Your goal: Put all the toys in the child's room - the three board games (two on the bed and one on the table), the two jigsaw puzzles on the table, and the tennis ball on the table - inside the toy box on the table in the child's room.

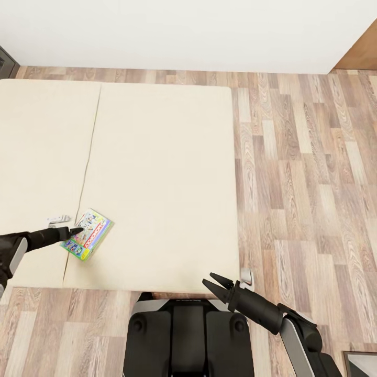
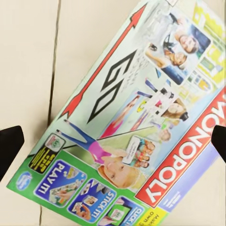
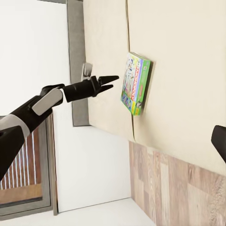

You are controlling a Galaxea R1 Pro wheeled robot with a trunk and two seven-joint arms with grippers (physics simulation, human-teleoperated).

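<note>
- A Monopoly board game (image 1: 87, 233) lies flat on the cream bed (image 1: 157, 173), near the bed's near edge and toward its left side, just right of the seam (image 1: 86, 173) that splits the mattress in two.
- The box sits askew, its long sides slanting toward far right; the lid faces up, with the red MONOPOLY band along its right-hand edge.
- In the left wrist view the lid of the board game (image 2: 127, 117) shows close up: a "GO" arrow, pictures of children, a green panel with small blue tiles.
- The left pincer (image 1: 75, 231) reaches in from the left at the box's left edge, its dark fingertips (image 1: 77, 230) over or against that edge; whether they touch it cannot be told.
- From the right wrist view the left pincer (image 3: 109, 83) is released, its two fingers a little apart and pointing at the box (image 3: 135, 84), with a small gap before the lid.
- The right pincer (image 1: 217, 283) hangs over the bed's near edge, well right of the game, released, with its fingers spread and nothing between them.
- Wood-plank floor (image 1: 309, 183) runs along the right of the bed, and a white wall (image 1: 183, 31) stands on the far side.
- The robot's dark trunk (image 1: 188, 340) shows at the near edge of the head view.
</note>
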